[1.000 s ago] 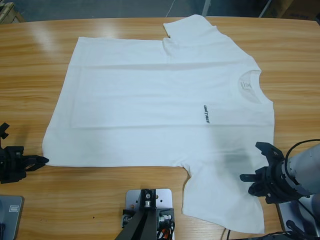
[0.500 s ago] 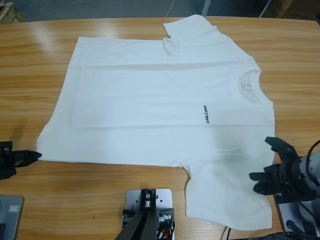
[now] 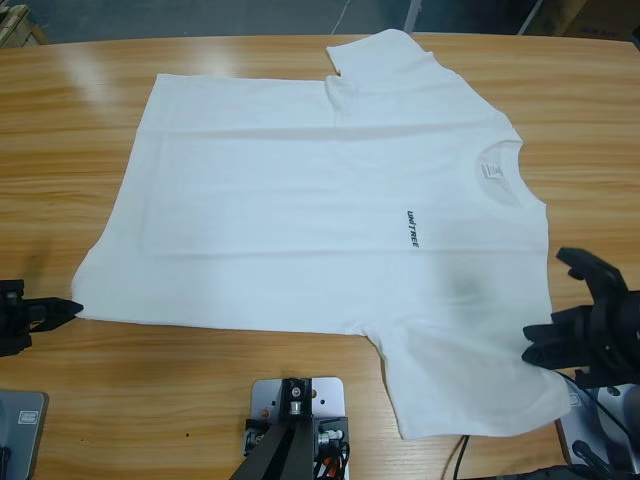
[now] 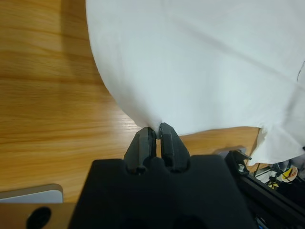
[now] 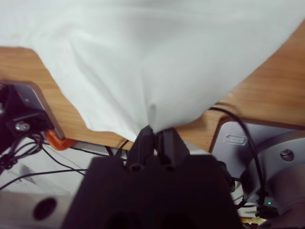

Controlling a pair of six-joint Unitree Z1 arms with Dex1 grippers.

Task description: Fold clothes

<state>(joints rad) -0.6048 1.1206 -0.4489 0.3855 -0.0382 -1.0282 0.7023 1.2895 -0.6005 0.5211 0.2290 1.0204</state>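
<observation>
Shirt [image 3: 320,200] is soft, light and floppy on the surface [image 3: 200,400].
Left claw [image 4: 156,131] pinches its hem corner tight; right claw [image 5: 155,131] pinches the sleeve edge.

I see the long wooden table [image 3: 250,400], its pale grain running lengthwise. On it lies the white T-shirt [image 3: 320,200], spread flat and chest up, neck toward my right, covering most of the middle. Bare wood shows around it on the far side and the left.
</observation>
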